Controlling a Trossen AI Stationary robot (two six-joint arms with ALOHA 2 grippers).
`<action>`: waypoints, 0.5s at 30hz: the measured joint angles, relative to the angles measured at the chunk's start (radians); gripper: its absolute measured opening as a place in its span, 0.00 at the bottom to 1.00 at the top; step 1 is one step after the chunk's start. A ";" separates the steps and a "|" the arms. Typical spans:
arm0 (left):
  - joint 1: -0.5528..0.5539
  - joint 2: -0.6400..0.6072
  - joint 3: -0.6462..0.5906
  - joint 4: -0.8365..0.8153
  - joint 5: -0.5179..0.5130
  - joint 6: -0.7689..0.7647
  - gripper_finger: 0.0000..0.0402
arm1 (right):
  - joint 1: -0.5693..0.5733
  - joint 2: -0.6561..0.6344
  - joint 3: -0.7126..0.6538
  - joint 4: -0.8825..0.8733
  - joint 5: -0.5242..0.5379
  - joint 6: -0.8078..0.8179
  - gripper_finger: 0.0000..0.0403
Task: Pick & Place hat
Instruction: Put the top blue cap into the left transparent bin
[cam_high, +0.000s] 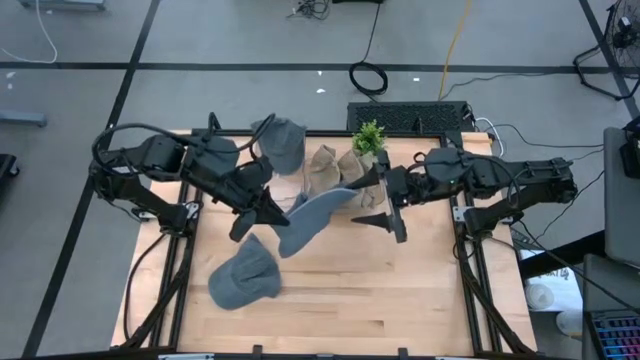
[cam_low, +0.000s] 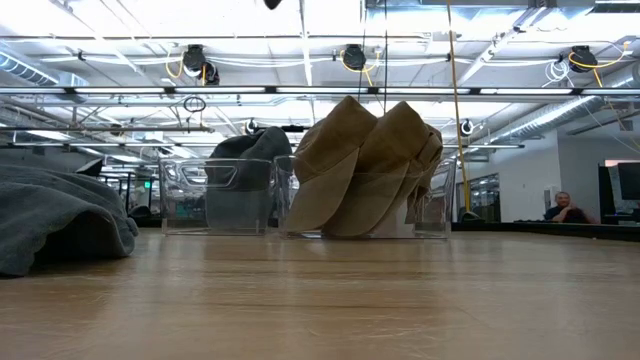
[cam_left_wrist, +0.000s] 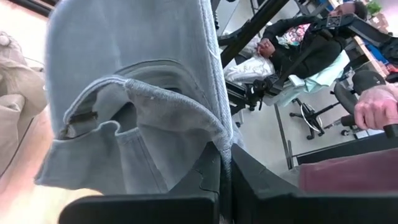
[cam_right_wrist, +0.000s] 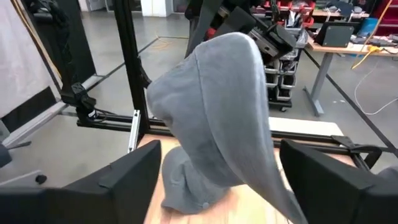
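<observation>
The grey hat (cam_high: 315, 215) hangs in the air over the middle of the worktop (cam_high: 330, 300), between the two arms. The left claw (cam_high: 268, 212) is pressed together on one edge of it; in the left wrist view the cloth (cam_left_wrist: 143, 93) runs down into the closed fingers (cam_left_wrist: 208, 177). The right claw (cam_high: 390, 205) is at the other end of the hat, with its fingers spread wide. In the right wrist view the hat (cam_right_wrist: 217, 106) stands between the two fingers (cam_right_wrist: 124, 180), and it seems that they do not touch the cloth, but I cannot tell this for sure.

A second grey hat (cam_high: 245, 275) lies flat on the worktop near the front, on the left arm's side, well apart from the held one. In the low view it shows as a grey heap (cam_low: 60, 215) at the edge.

At the back of the worktop stand clear bins. One bin (cam_low: 215, 195) holds a third grey hat (cam_high: 280, 143), the next bin (cam_low: 420, 205) holds tan hats (cam_high: 335, 165) which lean upright against each other. Just beside the tan hats is a small green plant (cam_high: 369, 137).

Beyond the worktop a person (cam_low: 566, 208) sits far off in the room. In the left wrist view another person's hand (cam_left_wrist: 376, 109) is near a chair (cam_left_wrist: 311, 118).
</observation>
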 joint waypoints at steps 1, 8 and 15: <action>0.000 0.000 0.000 0.000 -0.002 -0.003 0.02 | 0.003 0.000 0.000 0.000 -0.002 0.000 0.75; 0.000 0.000 0.000 -0.001 -0.005 -0.004 0.02 | 0.019 0.000 0.000 0.002 -0.016 -0.002 0.51; -0.001 0.000 0.000 -0.001 -0.004 -0.004 0.02 | 0.044 0.000 0.000 0.021 -0.015 -0.010 0.22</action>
